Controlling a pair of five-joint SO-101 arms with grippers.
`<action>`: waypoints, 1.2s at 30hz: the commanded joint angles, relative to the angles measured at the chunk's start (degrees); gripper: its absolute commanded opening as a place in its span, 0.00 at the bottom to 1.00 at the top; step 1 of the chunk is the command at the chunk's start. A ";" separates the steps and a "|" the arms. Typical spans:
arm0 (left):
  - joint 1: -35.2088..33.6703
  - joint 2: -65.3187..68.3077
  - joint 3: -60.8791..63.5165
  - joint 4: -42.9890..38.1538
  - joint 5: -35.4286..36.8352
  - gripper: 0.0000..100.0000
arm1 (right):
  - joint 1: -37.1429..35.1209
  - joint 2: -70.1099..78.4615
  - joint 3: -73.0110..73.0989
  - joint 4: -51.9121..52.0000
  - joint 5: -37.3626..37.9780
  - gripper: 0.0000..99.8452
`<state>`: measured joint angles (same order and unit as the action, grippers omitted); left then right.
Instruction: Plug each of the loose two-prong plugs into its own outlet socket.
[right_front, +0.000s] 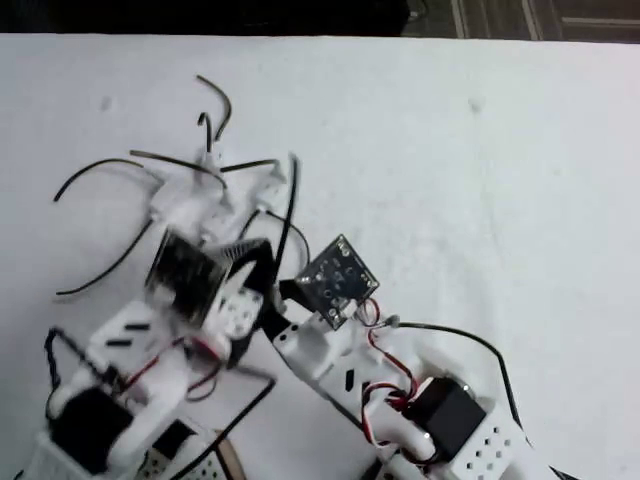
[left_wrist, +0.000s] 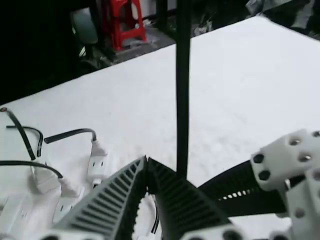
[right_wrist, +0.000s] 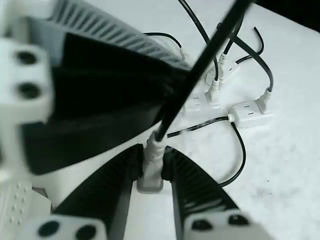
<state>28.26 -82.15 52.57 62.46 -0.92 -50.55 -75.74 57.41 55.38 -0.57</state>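
A plug (right_wrist: 150, 175) is gripped in the right pincer (right_wrist: 151, 154), short of the sockets (right_wrist: 247, 114) — held by its body, presumably ready for insertion. The left pincer (left_wrist: 147, 161) is closed — nearer the sockets.

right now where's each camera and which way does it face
high view: above the table, looking down on left arm, right arm and sockets.
left wrist view: on left arm, looking past left pincer across the table.
right wrist view: on right arm, looking at right pincer clamping a plug.
shared: the plug's black cord.
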 joint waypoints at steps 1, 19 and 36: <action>2.51 -11.12 4.66 -0.79 -4.22 0.02 | -0.48 -0.40 -0.26 -0.92 -0.35 0.02; -10.24 -22.11 12.48 1.93 -4.92 0.02 | -7.34 -0.84 0.70 0.92 0.09 0.02; 5.23 -22.20 11.69 8.97 -21.36 0.02 | -9.01 -0.31 1.05 2.95 0.18 0.02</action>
<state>34.95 -103.96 64.26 71.25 -20.97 -59.52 -75.74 58.90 58.46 -0.57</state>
